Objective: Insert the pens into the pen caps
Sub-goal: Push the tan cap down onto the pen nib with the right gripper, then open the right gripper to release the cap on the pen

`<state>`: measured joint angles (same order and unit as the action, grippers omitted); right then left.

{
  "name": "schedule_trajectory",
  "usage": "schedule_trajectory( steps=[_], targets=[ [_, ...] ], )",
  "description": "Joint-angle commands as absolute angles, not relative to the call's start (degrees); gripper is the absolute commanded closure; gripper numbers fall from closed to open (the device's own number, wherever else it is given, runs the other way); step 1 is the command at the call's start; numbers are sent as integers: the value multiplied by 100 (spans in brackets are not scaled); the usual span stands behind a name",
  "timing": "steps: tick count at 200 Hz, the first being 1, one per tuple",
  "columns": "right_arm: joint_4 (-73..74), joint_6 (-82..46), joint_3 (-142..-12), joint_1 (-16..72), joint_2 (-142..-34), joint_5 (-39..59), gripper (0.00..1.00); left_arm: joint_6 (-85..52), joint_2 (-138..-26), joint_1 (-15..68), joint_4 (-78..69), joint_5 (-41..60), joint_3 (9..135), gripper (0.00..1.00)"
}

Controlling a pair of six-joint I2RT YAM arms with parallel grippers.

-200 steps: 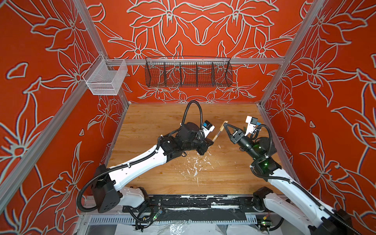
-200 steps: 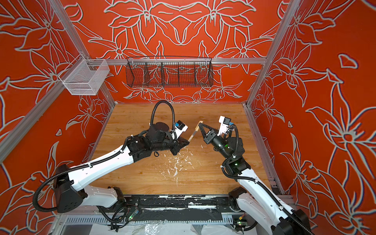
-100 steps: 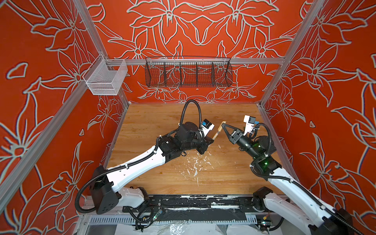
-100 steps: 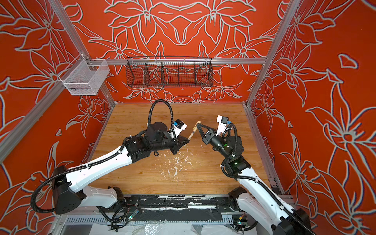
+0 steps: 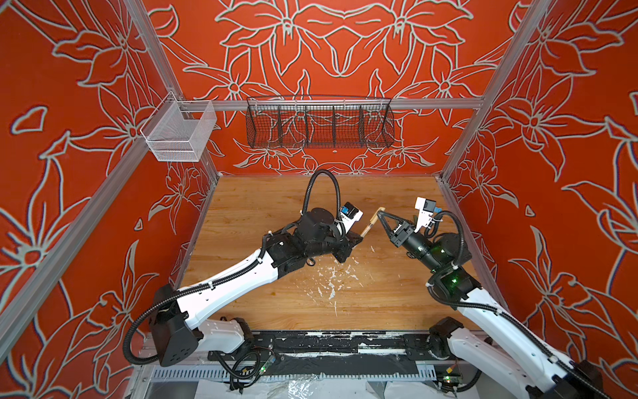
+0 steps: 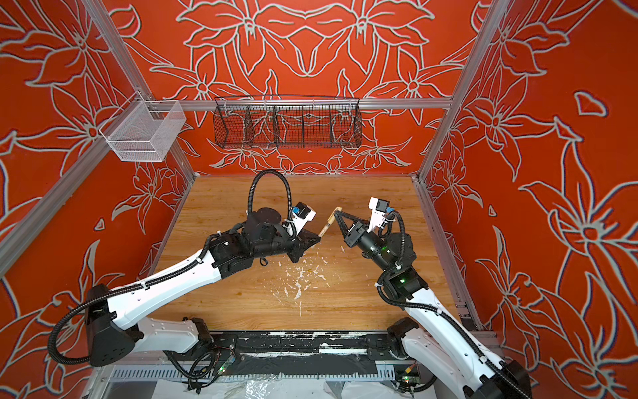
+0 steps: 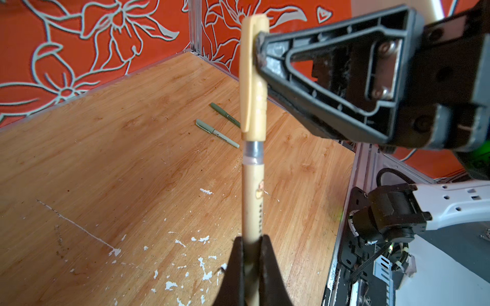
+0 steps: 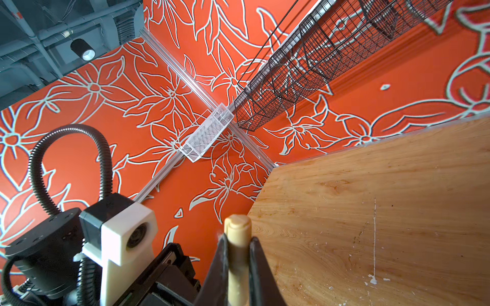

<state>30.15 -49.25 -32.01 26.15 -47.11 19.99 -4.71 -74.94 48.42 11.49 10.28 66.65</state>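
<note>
My left gripper (image 5: 359, 237) (image 6: 316, 238) (image 7: 252, 241) is shut on the barrel of the tan pen (image 5: 366, 230) (image 6: 324, 229) (image 7: 253, 201), held above the wooden table. My right gripper (image 5: 379, 214) (image 6: 337, 215) (image 8: 238, 245) is shut on the tan pen cap (image 5: 377, 212) (image 6: 335, 211) (image 7: 253, 79) (image 8: 238, 233). The cap sits over the pen's tip, and a grey band of the pen (image 7: 253, 153) still shows below it. The left wrist view also shows a dark green pen (image 7: 225, 115) and a pale green pen (image 7: 217, 133) lying on the table beyond, each apparently capped.
White paint flecks (image 5: 331, 276) mark the wooden table (image 5: 259, 214) in front of the grippers. A black wire basket (image 5: 319, 122) hangs on the back wall. A white mesh bin (image 5: 179, 133) is on the left rail. Red walls enclose three sides.
The right gripper has shifted slightly left with the cap, toward the left gripper. The left elbow has also eased a little left. Both grips are unchanged.
</note>
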Motion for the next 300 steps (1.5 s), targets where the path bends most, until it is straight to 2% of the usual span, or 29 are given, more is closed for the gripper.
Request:
schedule_trajectory(
  steps=[1, 27, 61, 100, 131, 234, 300],
  targets=[
    [3077, -5007, -3223, 2723, -4820, 2134, 99, -422, -7441, 4825, 781, 1001, 6801, 100],
    [2964, -4922, -3291, 2784, -4855, 2186, 94, -382, -7468, 4825, 768, 1002, 6842, 100],
    [2654, -4733, -3400, 2812, -4783, 2194, 81, -334, -7555, 4825, 826, 1105, 6961, 100],
    [2101, -4395, -3691, 2812, -4642, 2178, 60, -359, -7545, 4825, 852, 1182, 6886, 100],
    [1616, -4047, -3969, 2804, -4505, 2136, 53, -352, -7492, 4825, 905, 1187, 6812, 100],
    [1654, -4247, -4284, 2799, -5165, 2660, 50, -290, -7343, 4825, 840, 1210, 6732, 100],
    [2022, -4370, -4173, 2802, -5288, 2767, 62, -252, -7488, 4825, 918, 1220, 6837, 100]
  ],
)
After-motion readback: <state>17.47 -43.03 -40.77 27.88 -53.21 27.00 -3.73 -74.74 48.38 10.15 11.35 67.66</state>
